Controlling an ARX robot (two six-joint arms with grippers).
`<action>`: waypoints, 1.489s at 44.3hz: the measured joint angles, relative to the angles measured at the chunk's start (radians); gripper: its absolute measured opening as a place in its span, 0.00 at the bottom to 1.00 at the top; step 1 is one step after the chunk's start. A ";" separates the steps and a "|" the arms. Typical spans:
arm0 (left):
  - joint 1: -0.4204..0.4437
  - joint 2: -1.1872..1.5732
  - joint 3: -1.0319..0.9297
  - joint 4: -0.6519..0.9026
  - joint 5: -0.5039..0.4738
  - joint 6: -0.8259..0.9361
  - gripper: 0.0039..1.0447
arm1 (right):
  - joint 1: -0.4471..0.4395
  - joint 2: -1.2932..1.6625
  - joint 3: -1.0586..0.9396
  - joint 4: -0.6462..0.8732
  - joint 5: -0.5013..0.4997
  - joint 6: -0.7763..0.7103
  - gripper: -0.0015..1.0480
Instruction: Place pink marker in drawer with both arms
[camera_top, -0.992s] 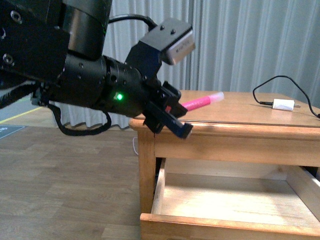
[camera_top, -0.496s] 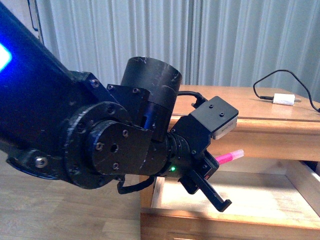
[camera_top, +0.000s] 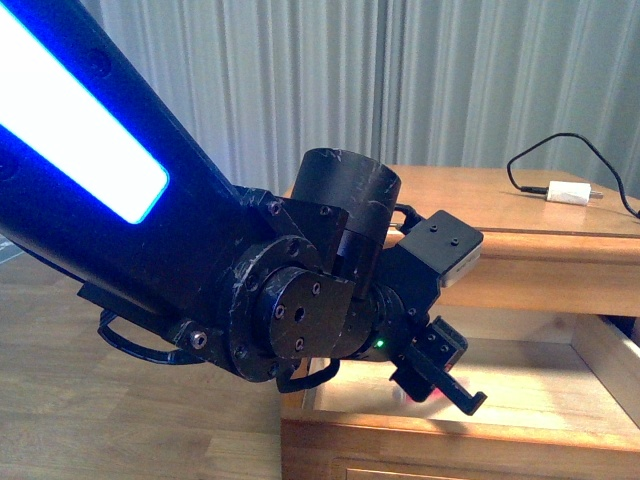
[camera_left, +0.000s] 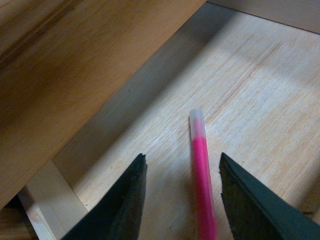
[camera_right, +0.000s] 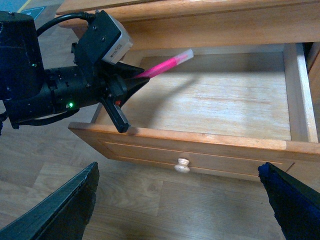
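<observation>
Filling most of the front view, the big black left arm (camera_top: 200, 270) hides the far left corner of the drawer (camera_right: 225, 152) and part of the worktop (camera_top: 520, 215). A bright blue-white light strip (camera_top: 70, 140) glows on the arm. A pale curtain (camera_top: 450, 80) hangs behind, and the floor (camera_top: 90, 400) is wood.

The worktop's front edge sits right above the back of the drawer. The drawer stands wide open and shows its pale wood inside.

The left end effector (camera_left: 182, 157) reaches in over the drawer's left side, just past the front board. Its two fingers stand apart, with a gap on each side of the pink marker (camera_left: 200, 165). The right end effector (camera_right: 178, 166) is spread wide and holds nothing. It hangs out in front of the drawer, not touching it.

A white plug (camera_top: 566, 193) with a black cable lies on the worktop, well away from the arm.

The pink marker pokes out from the left end effector, cap end first and tilted up. It is above the drawer floor and casts a shadow there. Its back end is hidden, so I cannot tell what holds it up.

A small round knob (camera_right: 182, 164) sits on the drawer front.
</observation>
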 joint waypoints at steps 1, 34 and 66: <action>0.000 -0.003 -0.005 0.006 -0.003 -0.003 0.46 | 0.000 0.000 0.000 0.000 0.000 0.000 0.92; 0.065 -0.936 -0.637 0.090 -0.255 -0.204 0.94 | 0.000 0.000 0.000 0.000 0.000 0.000 0.92; 0.374 -1.718 -0.974 -0.337 -0.224 -0.535 0.94 | 0.000 0.000 0.000 0.000 0.000 0.000 0.92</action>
